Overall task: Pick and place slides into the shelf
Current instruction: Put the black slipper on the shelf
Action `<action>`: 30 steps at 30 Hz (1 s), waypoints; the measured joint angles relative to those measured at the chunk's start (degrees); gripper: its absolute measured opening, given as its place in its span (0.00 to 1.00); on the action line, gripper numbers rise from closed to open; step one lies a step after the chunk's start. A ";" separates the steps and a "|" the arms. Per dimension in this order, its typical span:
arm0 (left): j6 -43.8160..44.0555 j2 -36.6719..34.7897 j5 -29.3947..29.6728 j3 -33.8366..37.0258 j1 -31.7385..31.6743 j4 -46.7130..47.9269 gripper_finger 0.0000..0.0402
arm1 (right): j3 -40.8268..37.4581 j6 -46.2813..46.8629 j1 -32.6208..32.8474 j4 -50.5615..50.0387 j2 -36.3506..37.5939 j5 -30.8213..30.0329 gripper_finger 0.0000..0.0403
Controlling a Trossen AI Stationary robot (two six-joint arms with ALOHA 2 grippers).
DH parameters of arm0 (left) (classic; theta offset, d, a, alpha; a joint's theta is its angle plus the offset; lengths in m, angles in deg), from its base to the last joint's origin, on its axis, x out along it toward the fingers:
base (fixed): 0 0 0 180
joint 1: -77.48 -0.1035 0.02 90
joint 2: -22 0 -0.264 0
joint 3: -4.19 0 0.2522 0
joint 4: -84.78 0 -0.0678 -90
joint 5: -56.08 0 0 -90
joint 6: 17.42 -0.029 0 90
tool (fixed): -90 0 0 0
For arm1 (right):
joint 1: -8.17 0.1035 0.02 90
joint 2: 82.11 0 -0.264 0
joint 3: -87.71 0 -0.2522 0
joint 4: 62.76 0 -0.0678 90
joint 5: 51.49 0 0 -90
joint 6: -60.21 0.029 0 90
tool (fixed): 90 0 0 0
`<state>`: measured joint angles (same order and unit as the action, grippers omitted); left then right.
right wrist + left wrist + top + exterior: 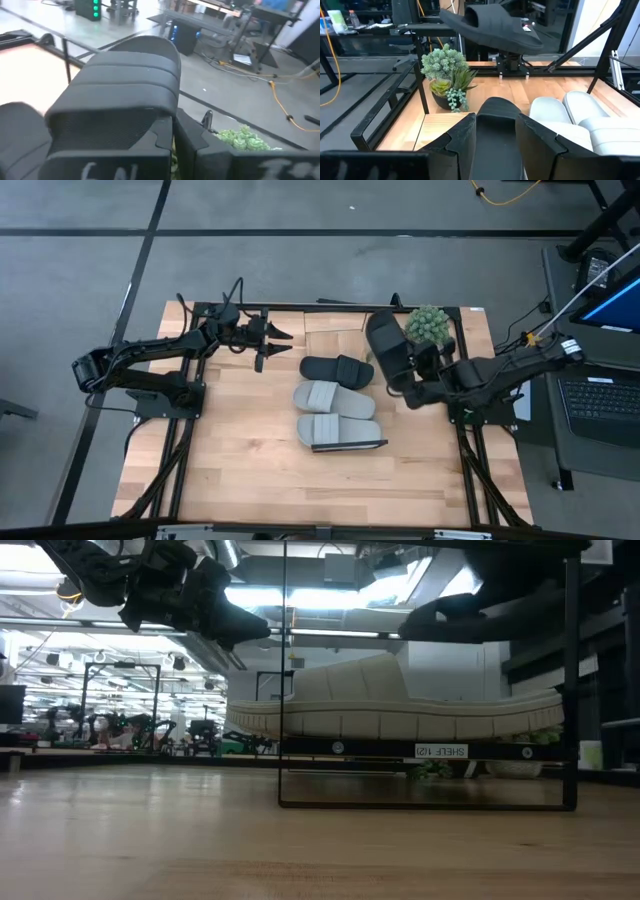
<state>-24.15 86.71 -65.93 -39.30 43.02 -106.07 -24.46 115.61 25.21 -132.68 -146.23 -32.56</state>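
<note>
Three slides lie sole-down in a row on the shelf [350,748]: a black slide [337,368] farthest back, then two light grey slides [335,397] [340,430]. The nearest grey slide [400,705] fills the low view. My right gripper [413,391] is shut on the second black slide [388,348], raised above the shelf's right side beside the plant. In the low view this slide [480,615] hangs high. My left gripper [278,345] hovers open, left of the resting black slide [495,107], touching nothing. My right gripper holds the black slide by its side edge at the strap, coming from the table's right. In the right wrist view the slide's strap [125,75] covers the contact, so the kind of hold is hidden. The slide is lifted clear, strap up, roughly level.
A green potted plant [427,326] stands at the table's far right, close behind the raised slide. The black table frame [330,308] runs along the far edge. Bare wooden tabletop [230,450] lies left of and nearer than the shelf.
</note>
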 joint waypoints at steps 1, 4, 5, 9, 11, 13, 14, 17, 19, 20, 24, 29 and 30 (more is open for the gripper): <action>0.00 0.00 0.00 0.00 0.01 -0.27 0.33 | -0.01 -1.18 -1.00 1.52 -0.26 0.10 0.01; 0.01 0.00 -0.30 0.00 0.00 -1.38 0.33 | 0.01 -6.30 -4.44 8.25 -1.25 -0.04 0.01; 0.01 0.02 -0.61 0.00 0.04 -2.19 0.33 | 0.01 -8.54 -5.63 10.67 -1.66 0.04 0.01; -1.34 0.02 -0.88 0.00 0.98 -5.97 0.33 | -0.01 -18.95 -9.53 21.60 -3.40 0.09 0.01; -3.54 0.02 -0.91 0.00 1.78 -7.55 0.33 | -0.01 -23.76 -10.77 27.05 -4.12 0.37 0.01; -5.69 0.02 -0.90 0.00 2.88 -8.69 0.33 | -0.01 -27.31 -11.89 31.73 -4.53 0.64 0.01; -6.28 0.02 -0.90 0.00 3.53 -9.04 0.33 | 0.00 -28.79 -12.29 34.16 -4.76 0.59 0.01; -4.99 0.02 -0.26 0.00 5.35 -10.35 0.33 | -0.01 -32.03 -13.40 39.79 -5.24 0.58 0.01; -0.41 0.02 0.09 0.00 6.39 -11.75 0.33 | 0.01 -34.74 -13.94 43.50 -5.74 0.24 0.01; 2.68 0.02 0.51 0.00 6.89 -12.72 0.33 | -0.01 -36.00 -14.33 45.09 -6.13 0.16 0.01; 9.92 0.02 4.92 -0.05 9.02 -14.01 0.33 | 0.00 -40.85 -15.85 52.41 -8.55 0.01 0.01; 14.17 0.47 13.23 -0.05 11.39 -14.67 0.33 | -0.01 -44.23 -17.92 60.27 -11.86 0.12 0.01; 15.20 0.78 14.96 -0.05 11.99 -15.10 0.33 | -0.01 -44.85 -18.42 61.66 -12.52 0.13 0.01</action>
<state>-8.95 87.49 -50.97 -39.36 55.01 -121.17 -24.46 70.76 6.79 -71.02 -158.75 -32.43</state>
